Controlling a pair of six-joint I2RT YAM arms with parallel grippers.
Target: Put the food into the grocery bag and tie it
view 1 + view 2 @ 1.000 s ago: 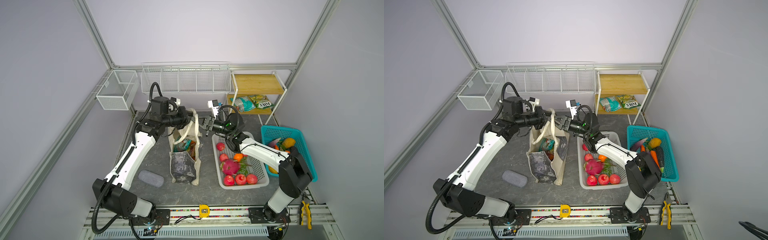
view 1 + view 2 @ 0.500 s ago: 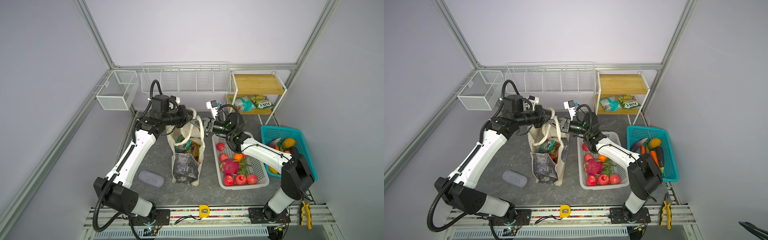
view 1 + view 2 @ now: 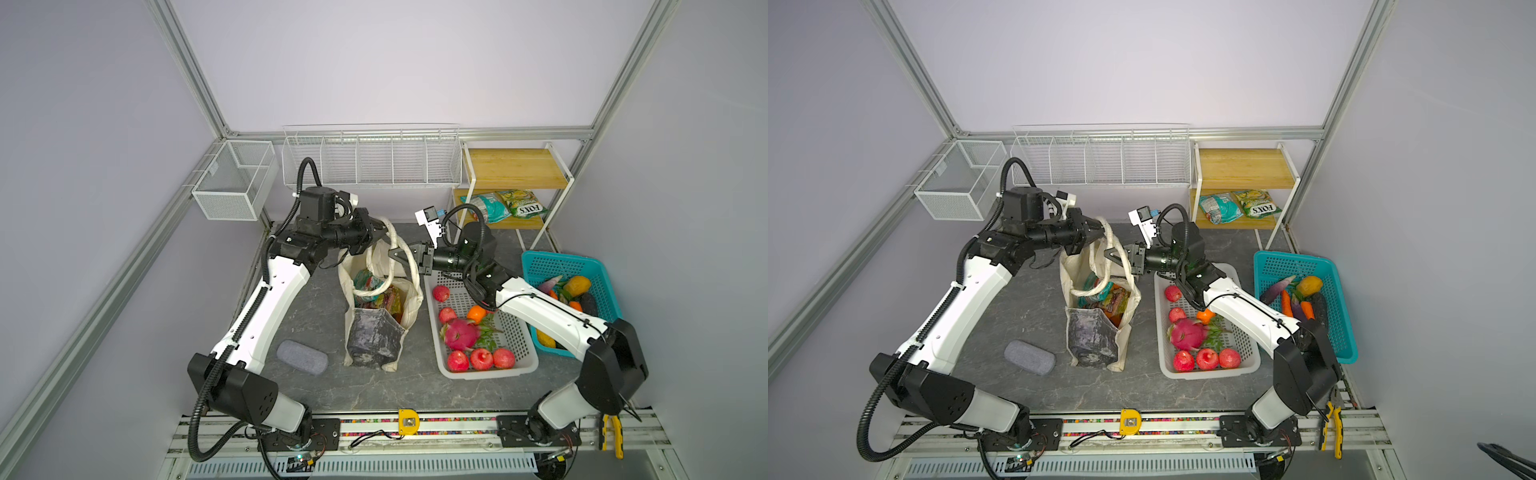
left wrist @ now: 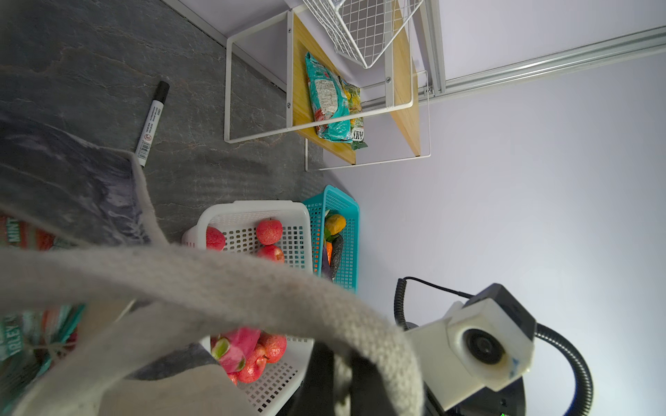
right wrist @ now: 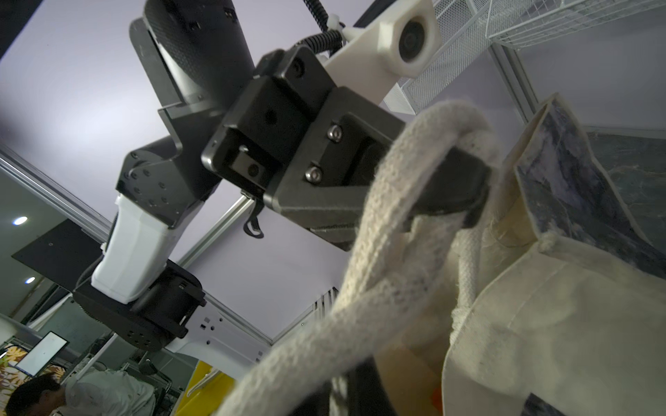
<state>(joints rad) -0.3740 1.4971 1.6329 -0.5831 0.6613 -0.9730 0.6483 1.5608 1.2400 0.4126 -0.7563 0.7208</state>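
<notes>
Marbled tabletop bears grocery bag (lavender walls).

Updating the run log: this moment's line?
left claw: shut on handle | right claw: shut on handle | grocery bag: upright, snack packets inside, untied

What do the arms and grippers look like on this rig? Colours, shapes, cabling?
The left arm and right arm match: white link shells, black joint housings. Black ribbed conduit loops over each wrist and at the left base. The left gripper and right gripper are black angular blocks; silver screw heads show on the left one. Each wrist carries a white boxy camera mount.
</notes>
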